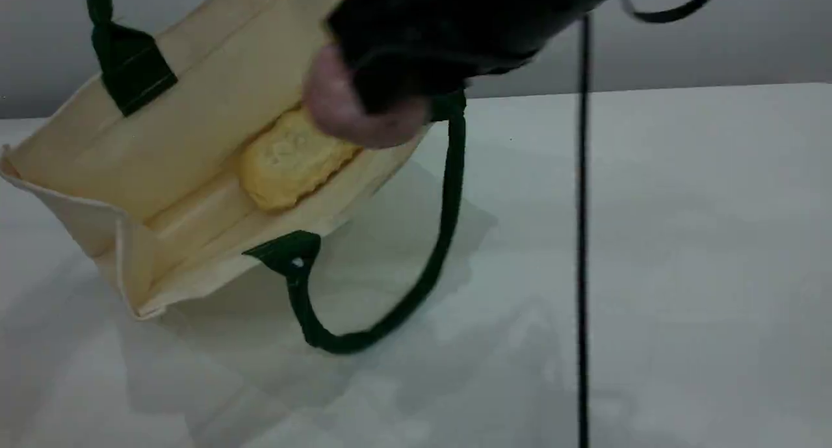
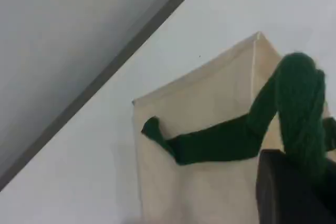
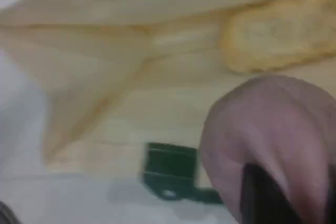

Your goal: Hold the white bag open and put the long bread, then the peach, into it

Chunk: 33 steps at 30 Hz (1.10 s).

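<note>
Scene view: the white bag [image 1: 156, 175] gapes at the left of the frame, the long bread [image 1: 289, 158] lying inside it. At top centre the right gripper [image 1: 390, 77], blurred, clamps the peach [image 1: 344, 113] just above the bread.

Left wrist view: the left gripper [image 2: 294, 192], lower right, pinches the bag's green handle [image 2: 252, 129].

Right wrist view: the peach fills the lower right between the jaws, the bread sits upper right.

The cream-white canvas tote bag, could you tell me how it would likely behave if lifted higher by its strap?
The cream-white canvas tote bag looks floppy: its walls crease. The loose dark green strap handle droops limply. Its mouth would probably sag, and the golden long bread could slide.
</note>
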Available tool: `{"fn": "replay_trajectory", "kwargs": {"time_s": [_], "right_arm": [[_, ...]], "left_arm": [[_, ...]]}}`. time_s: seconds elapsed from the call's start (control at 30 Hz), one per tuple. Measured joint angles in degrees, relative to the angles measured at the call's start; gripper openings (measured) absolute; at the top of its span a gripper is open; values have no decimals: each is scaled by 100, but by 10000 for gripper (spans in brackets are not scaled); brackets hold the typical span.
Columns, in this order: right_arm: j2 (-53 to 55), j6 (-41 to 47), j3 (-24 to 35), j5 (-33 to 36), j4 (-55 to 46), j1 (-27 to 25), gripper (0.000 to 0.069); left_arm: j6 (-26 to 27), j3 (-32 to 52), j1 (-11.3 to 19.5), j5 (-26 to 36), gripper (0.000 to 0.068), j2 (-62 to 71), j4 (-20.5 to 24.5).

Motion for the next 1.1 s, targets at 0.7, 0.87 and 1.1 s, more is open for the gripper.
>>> {"fn": "replay_trajectory", "kwargs": {"time_s": [0.7, 0.87, 1.1], "right_arm": [[1949, -642, -1614, -351, -62, 108, 180], [2246, -627, -1915, -76, -43, 108, 181], [2240, -602, -1960, -73, 232, 108, 469]], "left_arm": [[-30, 0, -6, 0, 89, 0, -304], [-32, 0, -6, 0, 89, 0, -304], [-32, 0, -6, 0, 89, 0, -304]]}}
